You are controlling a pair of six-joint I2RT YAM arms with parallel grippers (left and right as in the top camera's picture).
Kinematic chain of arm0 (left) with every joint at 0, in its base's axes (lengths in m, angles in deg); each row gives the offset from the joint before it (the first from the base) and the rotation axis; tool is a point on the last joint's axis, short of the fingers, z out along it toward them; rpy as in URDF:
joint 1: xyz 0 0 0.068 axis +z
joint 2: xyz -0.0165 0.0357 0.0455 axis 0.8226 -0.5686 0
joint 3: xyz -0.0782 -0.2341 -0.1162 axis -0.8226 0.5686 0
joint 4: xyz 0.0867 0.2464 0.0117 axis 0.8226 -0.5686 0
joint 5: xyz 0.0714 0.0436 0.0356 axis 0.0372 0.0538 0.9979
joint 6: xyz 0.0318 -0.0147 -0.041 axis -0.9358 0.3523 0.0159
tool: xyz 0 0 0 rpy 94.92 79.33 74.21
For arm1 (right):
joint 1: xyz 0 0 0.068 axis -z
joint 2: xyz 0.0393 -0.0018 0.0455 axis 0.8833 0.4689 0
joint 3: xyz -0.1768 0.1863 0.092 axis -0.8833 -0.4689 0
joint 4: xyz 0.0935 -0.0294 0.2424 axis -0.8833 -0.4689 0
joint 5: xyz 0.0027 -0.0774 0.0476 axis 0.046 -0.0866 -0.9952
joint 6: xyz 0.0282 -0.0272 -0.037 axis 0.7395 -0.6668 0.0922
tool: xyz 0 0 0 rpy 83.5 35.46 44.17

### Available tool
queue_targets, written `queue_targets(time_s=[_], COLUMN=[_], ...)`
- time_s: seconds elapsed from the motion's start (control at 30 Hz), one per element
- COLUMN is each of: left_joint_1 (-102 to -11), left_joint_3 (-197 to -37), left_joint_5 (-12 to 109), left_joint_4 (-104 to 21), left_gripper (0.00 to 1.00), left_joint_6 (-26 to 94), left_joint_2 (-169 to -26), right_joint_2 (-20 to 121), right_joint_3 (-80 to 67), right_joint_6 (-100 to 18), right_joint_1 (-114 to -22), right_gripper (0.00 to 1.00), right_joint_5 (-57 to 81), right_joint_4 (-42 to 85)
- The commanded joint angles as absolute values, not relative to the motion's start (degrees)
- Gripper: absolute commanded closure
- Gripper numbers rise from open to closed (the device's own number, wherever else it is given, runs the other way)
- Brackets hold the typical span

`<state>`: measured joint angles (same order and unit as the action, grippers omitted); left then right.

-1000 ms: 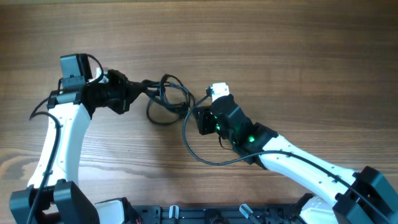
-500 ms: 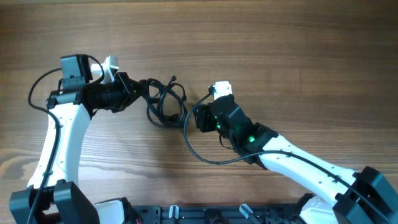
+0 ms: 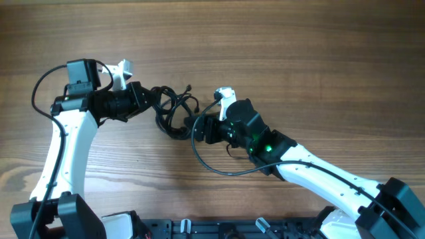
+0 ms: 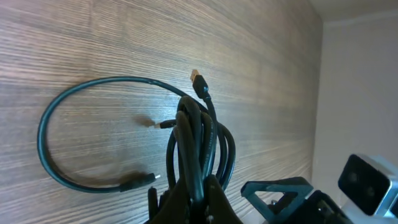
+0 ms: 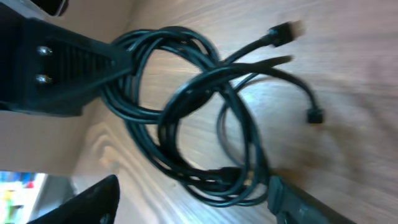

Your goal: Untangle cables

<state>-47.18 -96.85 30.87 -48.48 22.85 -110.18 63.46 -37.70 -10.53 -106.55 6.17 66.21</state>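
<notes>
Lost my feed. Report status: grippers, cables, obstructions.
Left gripper shut on cables, bundle knotted. Right gripper open at the bundle. No obstruction seen.

Nothing legible shows in any view. The cables [image 3: 174, 109], the wooden tabletop [image 3: 299, 53] and the arm housings carry no readable text, label, brand, number or sign. In the right wrist view, a patch of colours [image 5: 18, 180] at 7 o'clock is too blurred to read.
</notes>
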Motion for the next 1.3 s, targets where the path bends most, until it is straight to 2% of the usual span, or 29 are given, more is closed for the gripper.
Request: queue_targets(time_s=[0.0, 0.23, 0.27, 0.33, 0.43, 0.77, 0.93, 1.0, 1.03, 1.13, 1.27], left_joint_1=[-49.8, -55.5, -56.2, -57.4, -58.5, -59.1, -62.7, -64.3, -64.7, -64.8, -64.8], left_joint_3=[-97.5, -97.5, -97.5, -97.5, -97.5, -97.5, -97.5, -97.5, -97.5, -97.5, -97.5], left_joint_5=[28.6, 28.6, 28.7, 28.6, 28.6, 28.6, 28.6, 28.6, 28.6, 28.6, 28.6], left_joint_4=[-48.3, -47.3, -46.8, -45.4, -44.5, -44.9, -44.4, -44.1, -43.9, -43.6, -43.6], left_gripper=[0.96, 0.96, 0.96, 0.96, 0.96, 0.96, 0.96, 0.96, 0.96, 0.96, 0.96], left_joint_6=[18.5, 16.0, 16.0, 16.0, 16.0, 14.0, 12.0, 11.4, 11.5, 11.7, 11.7], left_joint_2=[-108.7, -108.7, -108.7, -108.7, -108.7, -108.7, -108.7, -108.7, -108.7, -108.7, -108.7], right_joint_2=[62.2, 62.3, 62.3, 62.3, 62.3, 62.3, 62.9, 63.5, 63.8, 64.8, 65.1], right_joint_3=[-37.6, -37.6, -37.6, -37.6, -37.6, -37.6, -37.6, -37.6, -37.6, -37.6, -37.6], right_joint_6=[-3.7, 2.4, 2.5, 3.9, 10.1, 15.4, 17.4, 17.8, 17.8, 17.8, 17.8], right_joint_1=[-106.2, -106.2, -106.2, -106.2, -106.2, -106.2, -106.2, -106.2, -106.2, -106.2, -106.2], right_gripper=[0.20, 0.22, 0.25, 0.39, 0.40, 0.43, 0.43, 0.50, 0.58, 0.72, 0.81], right_joint_5=[3.3, 3.6, 3.8, 4.9, 11.0, 17.7, 19.7, 19.8, 19.9, 19.9, 19.9], right_joint_4=[66.6, 66.5, 66.5, 65.8, 62.0, 61.4, 61.2, 61.3, 61.2, 60.9, 60.9])
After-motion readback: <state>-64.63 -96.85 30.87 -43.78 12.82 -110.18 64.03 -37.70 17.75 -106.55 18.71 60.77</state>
